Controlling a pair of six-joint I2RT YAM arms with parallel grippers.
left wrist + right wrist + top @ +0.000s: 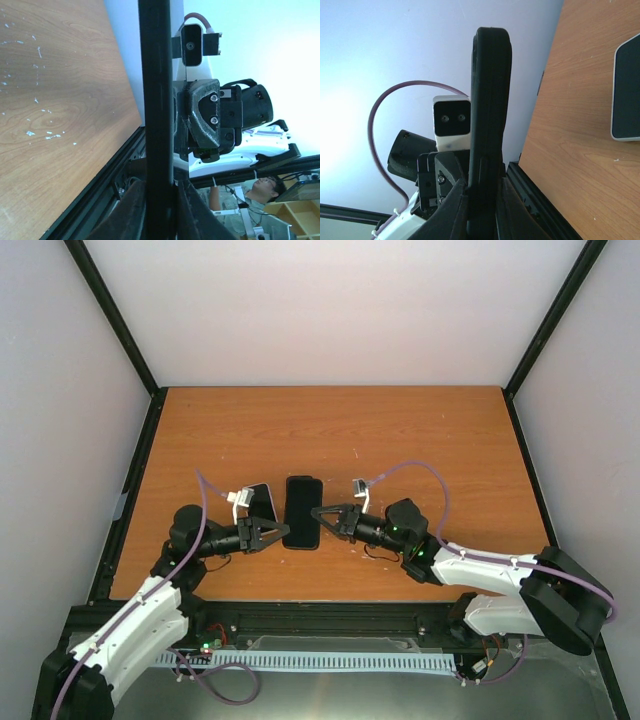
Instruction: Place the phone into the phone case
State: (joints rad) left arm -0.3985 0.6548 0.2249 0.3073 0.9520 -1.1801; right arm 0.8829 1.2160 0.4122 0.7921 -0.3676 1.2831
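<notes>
Two sets of jaws held one thing in the overhead view: the black phone case (pixel 301 512) sat at mid-surface with its long axis running away from the arm bases. The left jaws pinched its left long edge and the right jaws its right long edge. The phone (pixel 262 501), dark-screened with a pale rim, lay flat on the brown surface (pixel 420 430) just left of the case. It lay at a slant to the case, with a narrow strip of wood between them. It was on the left arm's side, partly under that arm's wrist camera, so the left arm looked the nearer one for fetching it. Whether the case rested on the surface or was raised off it could not be told from above.

From the left wrist, the phone case (pixel 156 100) showed edge-on as a thin dark bar, with a finger (pixel 131 212) pressed against each side. The right arm's jaws gripped the far edge. The phone was out of frame.

From the right wrist, the phone case (pixel 490 100) rose edge-on between closed fingers (pixel 451 215), its rounded rim uppermost. The phone (pixel 626 90) lay beyond it on the surface (pixel 570 160), outside the case. Nothing was seen inside the case, and which way its open face turned could not be judged.
</notes>
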